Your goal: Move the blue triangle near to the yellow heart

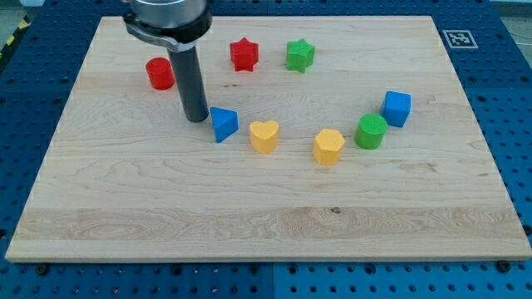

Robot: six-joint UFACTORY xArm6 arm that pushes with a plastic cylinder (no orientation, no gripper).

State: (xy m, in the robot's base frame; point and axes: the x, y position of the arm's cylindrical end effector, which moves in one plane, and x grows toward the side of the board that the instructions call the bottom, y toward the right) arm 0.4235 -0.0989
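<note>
You find the blue triangle left of the bench's middle, somewhat nearer the far edge than the near one, with the yellow heart just beside it toward the right edge, a narrow strip of wood showing between them. My tip stands at the triangle's left side, touching it or a hair off; the angle does not settle which. There is no claw on this arm, only the straight rod, so nothing spreads or pinches. Judge the triangle as a light, rigid plastic piece that will slide readily on the smooth wood and may spin if you push it off-centre; since it cannot be gripped, press on the flat left face, toward its middle, not on a corner. The task looks close to done, so any further nudge toward the right edge should be short, or the heart will be shoved along too. Further out, a second yellow block, a green cylinder and a blue cube curve toward the right edge, while a red cylinder, a red star and a green star sit along the far edge. The bench is a pale wooden board, flat and bare toward the near edge, on a blue perforated base.
</note>
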